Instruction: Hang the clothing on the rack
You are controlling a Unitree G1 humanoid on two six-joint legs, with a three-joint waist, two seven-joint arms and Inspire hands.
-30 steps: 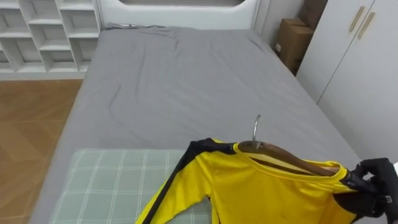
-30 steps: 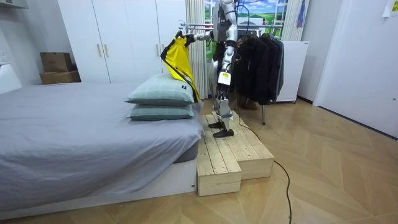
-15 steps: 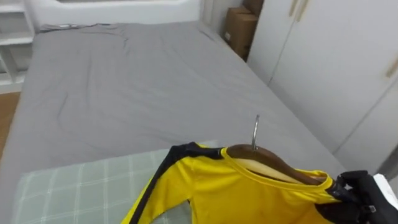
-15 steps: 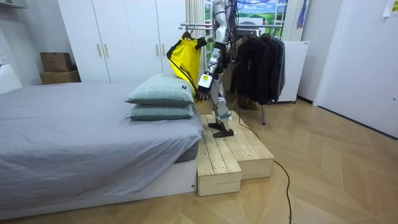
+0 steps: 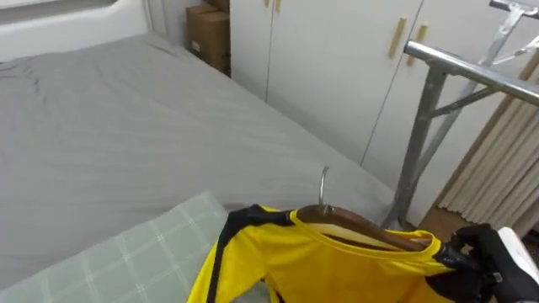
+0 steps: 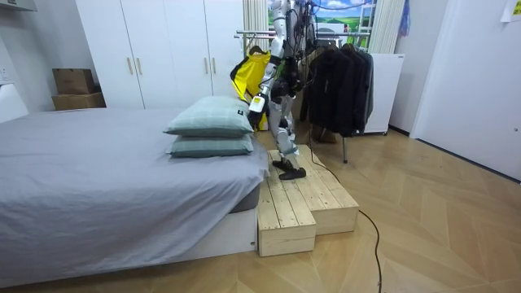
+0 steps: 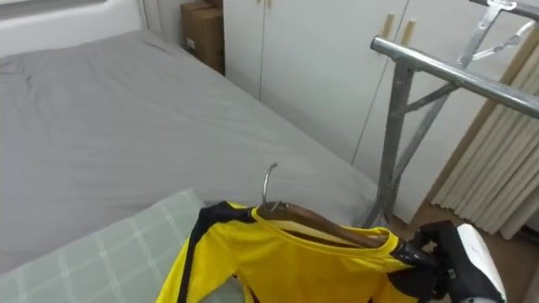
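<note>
A yellow shirt (image 5: 337, 269) with black trim hangs on a wooden hanger (image 5: 362, 229) whose metal hook (image 5: 324, 183) points up. My right hand (image 5: 487, 259) is at the lower right, its dark fingers shut on the hanger's right end under the shirt's shoulder. The same hand (image 7: 445, 259) and shirt (image 7: 286, 265) show in the right eye view. A silver clothes rail (image 5: 472, 71) crosses the upper right, above and beyond the hook. In the room view I stand on a wooden platform (image 6: 293, 203) beside the bed, shirt (image 6: 249, 77) held up near the rack. My left hand (image 6: 257, 102) hangs low.
A grey bed (image 5: 109, 126) lies to the left, with a green checked pillow (image 5: 126, 252) under the shirt. White wardrobe doors (image 5: 328, 67) and a cardboard box (image 5: 209, 34) stand behind. Dark clothes (image 6: 338, 77) hang on the rack, and pale curtains (image 5: 497, 160) are behind it.
The eye view has swung right, from the bed to the wardrobe and rail. In the room view I have turned toward the rack, carrying the shirt along in my right hand.
</note>
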